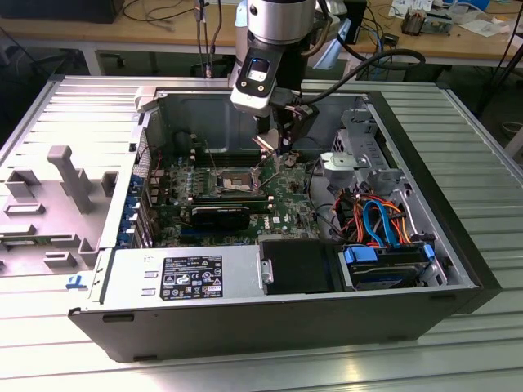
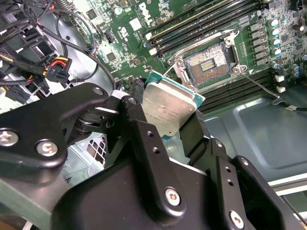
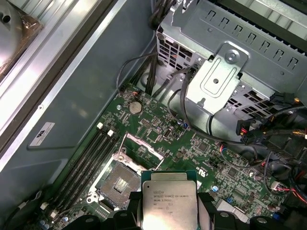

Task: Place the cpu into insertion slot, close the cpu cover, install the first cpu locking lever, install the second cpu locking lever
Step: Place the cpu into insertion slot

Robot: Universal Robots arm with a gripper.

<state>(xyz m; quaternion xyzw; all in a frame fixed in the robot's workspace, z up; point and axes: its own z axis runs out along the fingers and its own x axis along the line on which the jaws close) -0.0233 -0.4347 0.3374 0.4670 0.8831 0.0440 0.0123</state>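
Observation:
My gripper (image 2: pixel 165 117) is shut on the cpu (image 2: pixel 168 108), a flat square chip with a silvery-tan face, held by two opposite edges between the black fingers (image 2: pixel 136 127). The cpu (image 3: pixel 169 203) hangs above the green board, just beside the insertion slot (image 3: pixel 120 182) and apart from it. The insertion slot (image 2: pixel 208 64) lies bare, its dark centre showing. The cpu cover (image 3: pixel 143 147) stands raised at the slot's edge. In the exterior view my gripper (image 1: pixel 276 153) hangs inside the open computer case, to the right of the insertion slot (image 1: pixel 233 181).
A metal drive cage (image 3: pixel 230 72) and bundled cables (image 1: pixel 376 216) sit on the exterior view's right. A black fan shroud (image 1: pixel 298 265) and the power supply (image 1: pixel 184 278) lie along the case's near side. Long black memory slots (image 2: pixel 206 24) flank the socket.

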